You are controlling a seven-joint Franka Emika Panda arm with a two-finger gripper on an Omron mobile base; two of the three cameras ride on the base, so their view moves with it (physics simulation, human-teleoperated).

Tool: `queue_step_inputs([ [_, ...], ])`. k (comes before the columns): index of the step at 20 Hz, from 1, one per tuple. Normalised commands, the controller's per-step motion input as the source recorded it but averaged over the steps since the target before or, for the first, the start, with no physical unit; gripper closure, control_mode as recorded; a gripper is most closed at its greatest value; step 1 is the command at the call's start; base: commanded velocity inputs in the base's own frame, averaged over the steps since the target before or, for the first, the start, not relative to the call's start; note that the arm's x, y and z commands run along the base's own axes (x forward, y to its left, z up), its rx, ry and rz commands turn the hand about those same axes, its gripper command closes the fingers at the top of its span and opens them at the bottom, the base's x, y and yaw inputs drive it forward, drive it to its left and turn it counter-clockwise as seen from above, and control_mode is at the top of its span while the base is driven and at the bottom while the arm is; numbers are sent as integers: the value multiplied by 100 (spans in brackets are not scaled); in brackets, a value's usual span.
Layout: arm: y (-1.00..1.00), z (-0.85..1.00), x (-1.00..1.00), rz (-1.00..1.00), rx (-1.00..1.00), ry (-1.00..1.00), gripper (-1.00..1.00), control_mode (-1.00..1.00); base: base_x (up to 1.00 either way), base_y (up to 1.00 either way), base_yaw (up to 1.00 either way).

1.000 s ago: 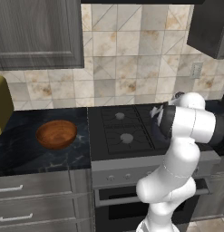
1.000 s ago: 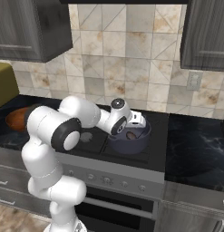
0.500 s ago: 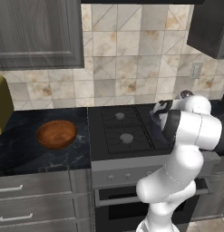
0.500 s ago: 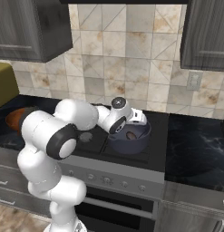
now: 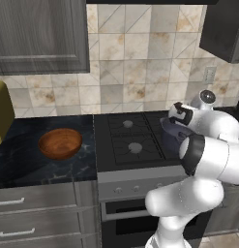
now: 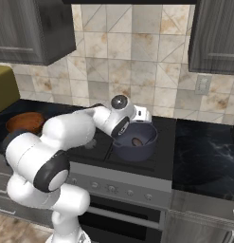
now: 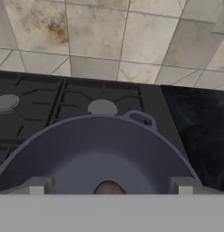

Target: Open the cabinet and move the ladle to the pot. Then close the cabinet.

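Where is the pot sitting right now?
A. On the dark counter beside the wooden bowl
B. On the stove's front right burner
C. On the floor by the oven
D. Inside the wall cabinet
B: the pot sits on the stove at its front right, with a small brown object inside it, while the wooden bowl lies apart on the counter to the stove's left.
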Motion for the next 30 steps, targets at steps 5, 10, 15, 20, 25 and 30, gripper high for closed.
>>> queue_step_inputs([
  [5, 48, 52, -28, -2, 0, 0, -100, -100, 0, 0, 0],
  [10, 49, 24, -38, -2, 0, -2, -100, -100, 0, 0, 0],
  [15, 35, 8, -40, 0, 1, -15, -100, -100, 0, 0, 0],
  [20, 35, 4, -34, 0, 4, -12, -100, -100, 0, 0, 0],
  [25, 42, 0, -31, 0, 4, -1, -100, -100, 0, 0, 0],
  [30, 47, 0, -11, 1, 2, 1, -100, -100, 0, 0, 0],
])
